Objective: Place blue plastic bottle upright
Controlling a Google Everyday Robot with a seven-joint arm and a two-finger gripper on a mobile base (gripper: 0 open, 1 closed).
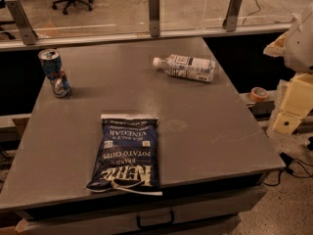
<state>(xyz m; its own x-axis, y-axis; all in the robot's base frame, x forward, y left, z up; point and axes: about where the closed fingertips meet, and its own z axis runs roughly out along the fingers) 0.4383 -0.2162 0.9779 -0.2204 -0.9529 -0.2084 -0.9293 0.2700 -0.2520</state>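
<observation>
The blue plastic bottle (186,67) is clear and ribbed with a white cap and a printed label. It lies on its side at the back right of the grey table (205,126), with the cap pointing left. My gripper (289,114) is part of the cream arm at the right edge of the view. It is off the table, lower than and to the right of the bottle, well apart from it, and holds nothing that I can see.
A blue-patterned can (55,73) stands upright at the back left. A dark blue chip bag (127,153) lies flat at the front. A glass barrier with metal posts (154,13) runs behind the table. A tape roll (258,93) sits on a ledge to the right.
</observation>
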